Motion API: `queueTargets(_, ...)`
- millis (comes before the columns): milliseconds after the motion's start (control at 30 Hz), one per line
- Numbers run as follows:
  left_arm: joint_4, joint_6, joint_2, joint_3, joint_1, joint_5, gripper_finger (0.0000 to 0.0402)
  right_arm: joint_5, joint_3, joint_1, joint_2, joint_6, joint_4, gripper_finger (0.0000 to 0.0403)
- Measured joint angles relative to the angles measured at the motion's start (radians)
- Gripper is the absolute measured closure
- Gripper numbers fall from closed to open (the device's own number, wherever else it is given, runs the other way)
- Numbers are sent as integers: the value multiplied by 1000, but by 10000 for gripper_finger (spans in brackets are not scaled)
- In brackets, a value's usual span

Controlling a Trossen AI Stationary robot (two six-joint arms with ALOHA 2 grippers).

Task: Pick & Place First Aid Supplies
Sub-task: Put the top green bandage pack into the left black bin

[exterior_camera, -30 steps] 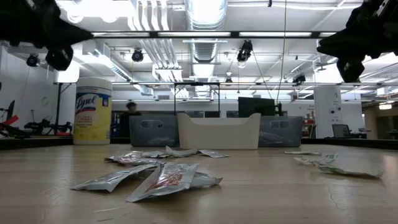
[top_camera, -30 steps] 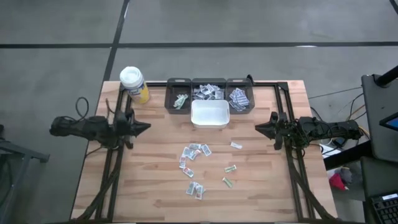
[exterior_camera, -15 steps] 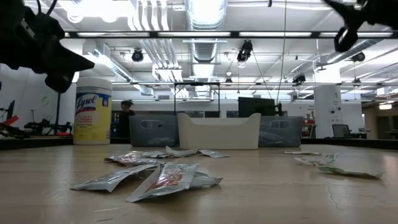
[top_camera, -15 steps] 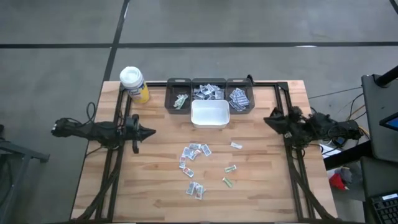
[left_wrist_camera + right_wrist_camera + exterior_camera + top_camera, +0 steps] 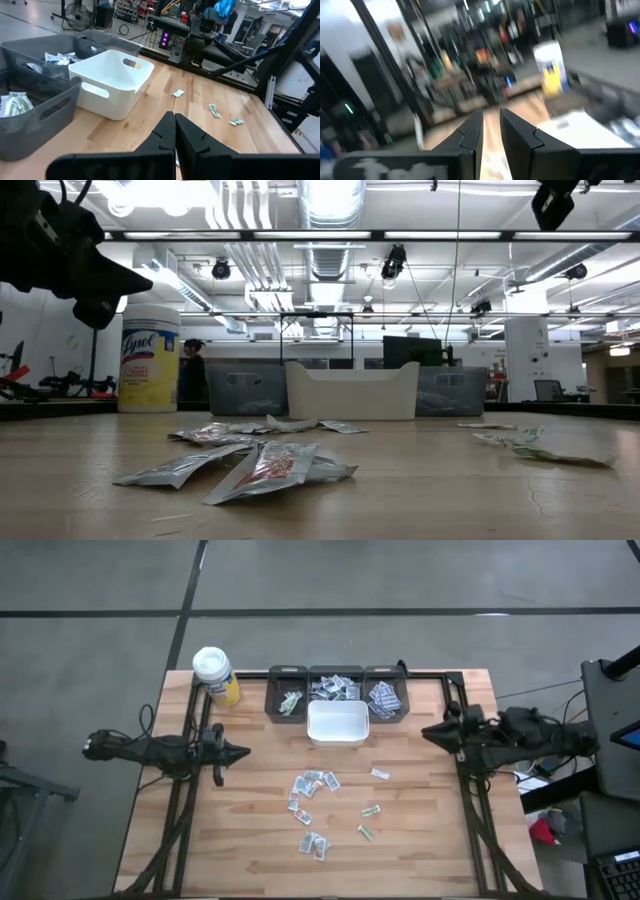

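Many first aid packets lie scattered mid-desk, short of the white bin. We judge them light, thin and limp; we'd pinch one by an edge. Left jaws are closed and empty; right jaws stand slightly apart, holding nothing.

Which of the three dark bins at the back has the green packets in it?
The leftmost dark bin, nearest the yellow bottle. Its packets show green print, while the middle bin and right bin hold white-grey ones.
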Motion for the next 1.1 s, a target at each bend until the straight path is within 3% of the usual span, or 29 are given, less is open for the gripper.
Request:
queueTargets(167, -1, 0, 0, -1, 0, 1, 401, -2, 186, 0, 219, 0, -258, 339)
queueTargets(400, -3, 0, 1, -2, 0, 1, 401, -5, 345, 0, 477, -1, -420, 339)
queueTargets(633, -5, 0, 1, -3, 0, 2, 401, 4, 443, 0, 692, -83, -574, 339)
queueTargets(833, -6, 0, 1, -3, 0, 2, 401, 38, 508, -3, 862, -60, -716, 339)
queueTargets(1100, -6, 0, 1, -4, 0, 2, 401, 38, 587, -3, 1069, -57, -782, 339)
